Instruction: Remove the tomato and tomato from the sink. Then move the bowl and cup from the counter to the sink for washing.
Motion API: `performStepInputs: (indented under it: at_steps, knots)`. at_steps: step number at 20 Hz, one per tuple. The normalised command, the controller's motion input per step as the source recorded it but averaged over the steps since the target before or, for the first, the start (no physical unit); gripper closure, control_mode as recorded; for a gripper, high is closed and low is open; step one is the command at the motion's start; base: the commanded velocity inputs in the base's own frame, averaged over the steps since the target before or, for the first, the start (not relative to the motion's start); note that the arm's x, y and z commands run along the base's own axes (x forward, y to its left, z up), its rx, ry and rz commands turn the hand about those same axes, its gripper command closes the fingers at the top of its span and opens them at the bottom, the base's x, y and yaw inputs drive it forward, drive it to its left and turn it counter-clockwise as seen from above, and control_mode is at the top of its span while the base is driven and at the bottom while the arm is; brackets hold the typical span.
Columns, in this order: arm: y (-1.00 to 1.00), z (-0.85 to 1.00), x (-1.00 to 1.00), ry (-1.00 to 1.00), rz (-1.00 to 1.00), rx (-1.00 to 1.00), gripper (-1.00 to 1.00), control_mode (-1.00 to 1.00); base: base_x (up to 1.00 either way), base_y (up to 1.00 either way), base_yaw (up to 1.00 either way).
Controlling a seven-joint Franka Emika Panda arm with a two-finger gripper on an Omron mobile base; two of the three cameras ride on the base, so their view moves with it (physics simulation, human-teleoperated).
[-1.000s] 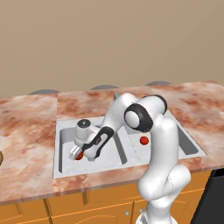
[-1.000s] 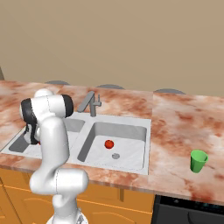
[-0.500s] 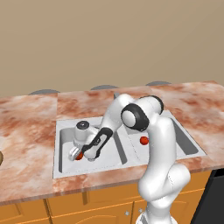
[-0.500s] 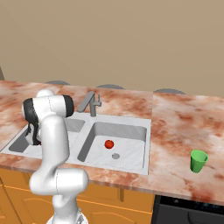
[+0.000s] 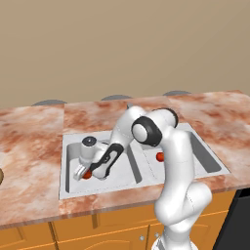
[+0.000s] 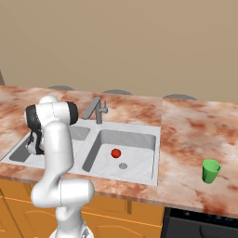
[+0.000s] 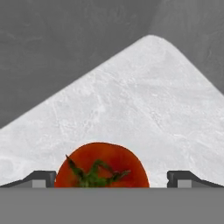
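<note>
Bare basin floor lies on one side of the tomato, between it and the right finger. The sink walls rise close around; the faucet stands behind the divider.

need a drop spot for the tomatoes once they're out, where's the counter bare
Bare marbled counter runs between the sink's right rim and the green cup, and again left of the sink. Crowded: the left basin, where the open gripper straddles one tomato; the other tomato lies in the right basin.

arm: bent low, leftward | claw: apparently spread wide (tips apart)
</note>
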Motion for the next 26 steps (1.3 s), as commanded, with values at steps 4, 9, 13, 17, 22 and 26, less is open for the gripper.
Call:
performStepInputs:
  at_steps: [4, 9, 13, 17, 22, 26]
  knots:
    - [0.03, -0.13, 0.04, 0.00, 0.00, 0.00, -1.00, -1.00, 0.00, 0.00, 0.00]
    - [0.00, -0.13, 0.00, 0.00, -0.02, 0.00, -1.00, -1.00, 0.00, 0.00, 0.00]
    - [0.00, -0.14, 0.00, 0.00, -0.06, 0.00, -1.00, -1.00, 0.00, 0.00, 0.00]
    - [-0.01, -0.14, 0.00, 0.00, -0.07, 0.00, -1.00, -1.00, 0.00, 0.00, 0.00]
    - [0.00, -0.14, 0.00, 0.01, -0.08, 0.00, -1.00, -1.00, 0.00, 0.00, 0.00]
    - [-0.02, -0.15, -0.07, 0.05, -0.10, 0.00, -1.00, -1.00, 0.00, 0.00, 0.00]
